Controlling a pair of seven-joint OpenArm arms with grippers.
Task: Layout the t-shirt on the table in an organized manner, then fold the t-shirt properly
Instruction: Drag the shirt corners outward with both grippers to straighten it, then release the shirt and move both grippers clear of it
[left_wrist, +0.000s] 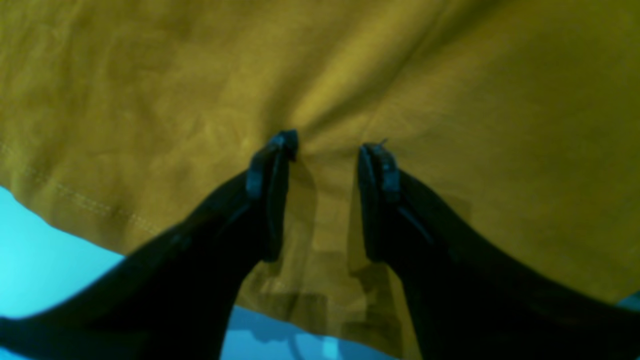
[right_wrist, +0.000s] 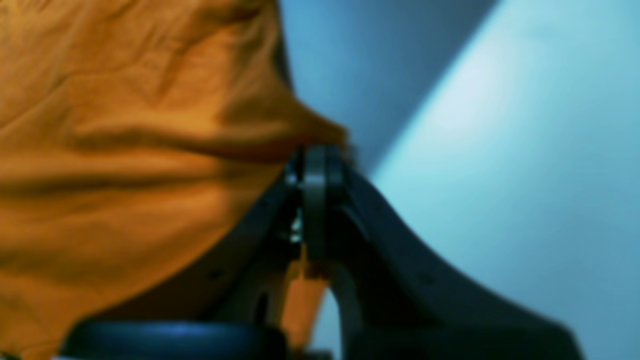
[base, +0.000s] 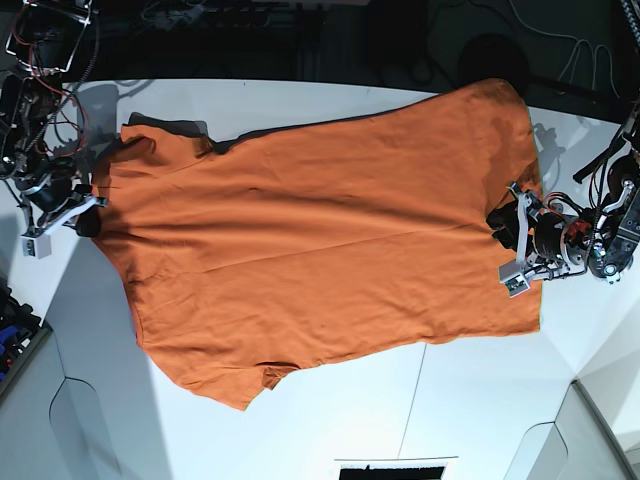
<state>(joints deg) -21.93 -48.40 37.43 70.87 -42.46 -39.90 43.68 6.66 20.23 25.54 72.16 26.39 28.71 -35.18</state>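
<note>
the shirt (base: 320, 240) lies spread across the middle of the table (base: 470, 400). the right gripper (right_wrist: 315, 155) is clenched on its edge at frame left; the left gripper (left_wrist: 325, 150) hovers at the cloth with jaws apart. pulling now could bunch the cloth.

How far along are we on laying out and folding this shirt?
Done: the t-shirt lies spread nearly flat on the table, with no fold made. In hand: the right tool is shut on the shirt's edge; the left tool stands open, fingertips hovering at the cloth. Left: smooth the wrinkles, then do all the folding.
</note>
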